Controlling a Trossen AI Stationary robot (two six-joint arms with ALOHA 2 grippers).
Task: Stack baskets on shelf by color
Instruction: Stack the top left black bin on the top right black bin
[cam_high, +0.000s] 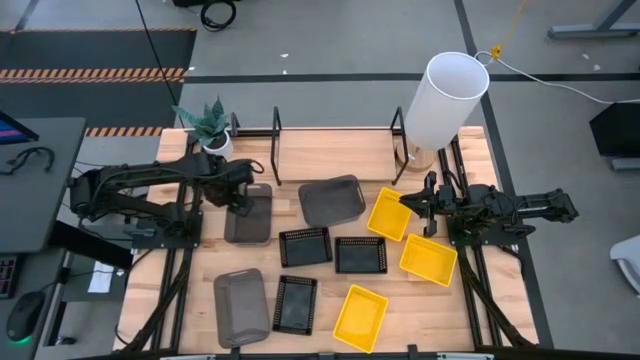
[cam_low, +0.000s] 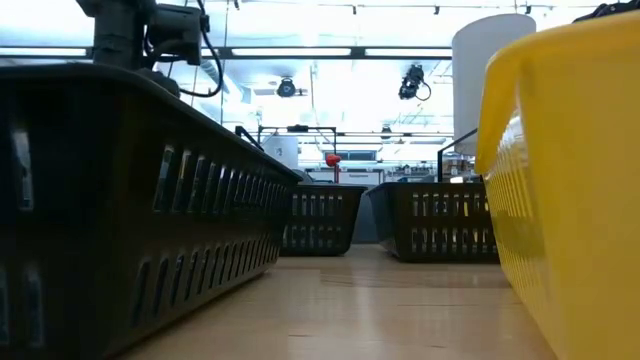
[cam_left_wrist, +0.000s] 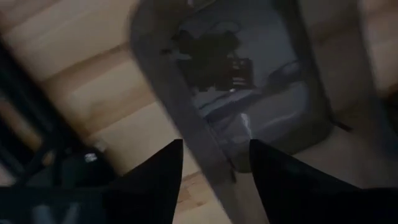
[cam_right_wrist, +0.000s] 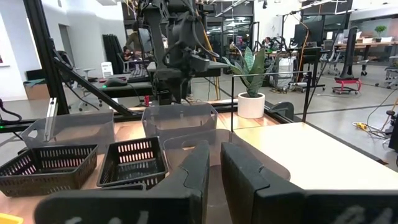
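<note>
Left gripper (cam_left_wrist: 214, 165) is straddling the rim of a grey basket (cam_high: 248, 213), fingers spread, nothing clenched; next, closing. Right gripper (cam_high: 418, 201) is waiting released near the table's right edge.

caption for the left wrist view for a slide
Left gripper with open jaws straddling the rim of a dark grey basket on the wooden table.

Your robot is two matte black jointed arms: the left arm (cam_high: 140, 190) and the right arm (cam_high: 510, 208), each built of blocky dark segments. The left gripper (cam_left_wrist: 211, 165) ends in two smooth, tapered black fingers (cam_left_wrist: 163, 168) with pointed tips. The right gripper (cam_right_wrist: 214, 162) has broader, flat-faced dark grey fingers (cam_right_wrist: 193, 171) with rounded edges. You can see black cables looping along the left arm's upper housing in the right wrist view.
</note>
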